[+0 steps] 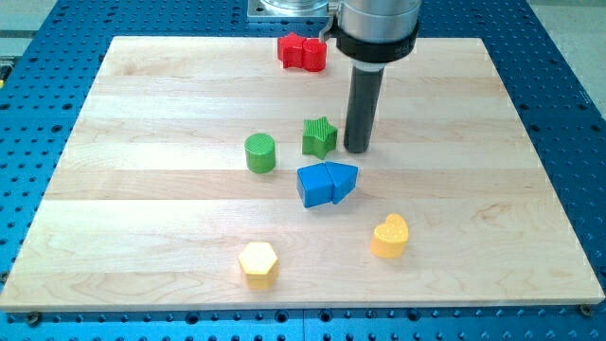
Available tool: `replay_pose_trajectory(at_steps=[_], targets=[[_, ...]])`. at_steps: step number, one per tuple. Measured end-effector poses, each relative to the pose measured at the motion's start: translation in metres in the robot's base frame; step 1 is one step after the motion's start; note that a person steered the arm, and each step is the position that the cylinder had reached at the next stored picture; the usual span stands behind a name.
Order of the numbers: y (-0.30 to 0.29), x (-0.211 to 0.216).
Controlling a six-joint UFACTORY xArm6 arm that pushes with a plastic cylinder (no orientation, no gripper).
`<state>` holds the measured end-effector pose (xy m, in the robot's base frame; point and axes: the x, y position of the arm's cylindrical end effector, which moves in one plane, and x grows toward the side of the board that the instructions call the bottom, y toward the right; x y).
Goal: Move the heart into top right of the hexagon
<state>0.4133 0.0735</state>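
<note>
The yellow heart [390, 236] lies on the wooden board [142, 189] at the view's lower right of centre. The yellow hexagon [258, 263] lies near the board's bottom edge, to the heart's left and slightly lower. My tip [357, 149] rests on the board just right of the green star [320, 136], well above the heart and apart from it.
A green cylinder [260, 152] stands left of the star. A blue cube [314, 185] and a blue wedge-like block [343, 180] touch each other just below my tip. A red block [302, 51] sits at the board's top edge.
</note>
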Motion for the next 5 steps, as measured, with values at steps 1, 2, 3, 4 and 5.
replay_pose_trajectory(at_steps=[1,2,3,4,5], targets=[[-0.052,0.006],[-0.072,0.014],[0.013,0.034],[0.077,0.075],[0.103,0.116]])
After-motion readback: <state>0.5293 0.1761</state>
